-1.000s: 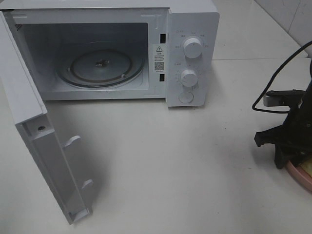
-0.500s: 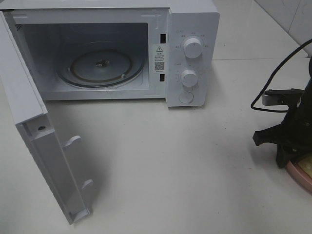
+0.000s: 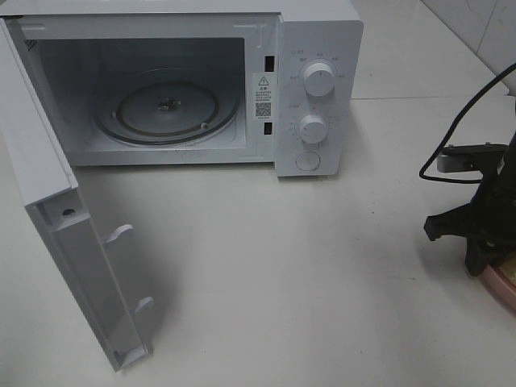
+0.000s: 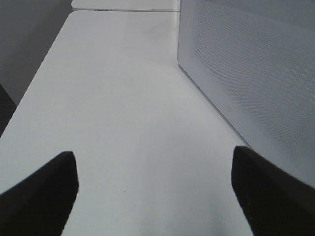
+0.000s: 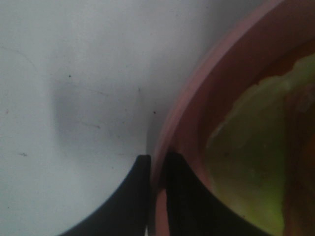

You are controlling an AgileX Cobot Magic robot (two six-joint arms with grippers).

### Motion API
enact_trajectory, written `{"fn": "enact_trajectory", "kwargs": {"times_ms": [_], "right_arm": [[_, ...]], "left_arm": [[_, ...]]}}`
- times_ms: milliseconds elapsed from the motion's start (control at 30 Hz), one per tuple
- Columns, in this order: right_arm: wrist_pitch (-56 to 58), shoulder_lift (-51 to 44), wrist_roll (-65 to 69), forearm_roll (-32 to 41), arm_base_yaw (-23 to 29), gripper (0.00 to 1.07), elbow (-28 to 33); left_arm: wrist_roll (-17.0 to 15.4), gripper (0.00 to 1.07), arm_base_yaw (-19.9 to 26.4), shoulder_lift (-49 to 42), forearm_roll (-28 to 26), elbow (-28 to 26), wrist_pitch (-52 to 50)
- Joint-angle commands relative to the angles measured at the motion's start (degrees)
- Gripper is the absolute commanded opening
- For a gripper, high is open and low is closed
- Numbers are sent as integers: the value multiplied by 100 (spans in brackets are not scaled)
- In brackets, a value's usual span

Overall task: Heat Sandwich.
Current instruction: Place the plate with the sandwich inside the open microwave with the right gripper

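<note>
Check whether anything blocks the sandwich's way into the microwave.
Nothing visible does: the door stands open, the turntable is bare, and the table between holds nothing. The right gripper pinches the plate rim beside the sandwich.

Sandwich (image 5: 251, 147), pale green lettuce and reddish filling showing, blurred up close, lying on pink plate (image 5: 179, 113)
</note>
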Motion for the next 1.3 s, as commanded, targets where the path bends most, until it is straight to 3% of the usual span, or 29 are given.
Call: {"fn": "enact_trajectory", "kwargs": {"times_ms": [33, 367, 933, 1300], "right_arm": [[115, -126, -6, -63, -6, 0, 46], [493, -487, -223, -160, 6, 0, 46], [1238, -1478, -206, -922, 6, 0, 34], [1501, -1925, -223, -957, 46, 0, 46]], "left_arm": [[-46, 81, -29, -103, 11, 17, -92], [-46, 81, -29, -103, 11, 17, -92], [-46, 81, -29, -103, 11, 17, -92], [-46, 81, -29, -103, 11, 17, -92]]}}
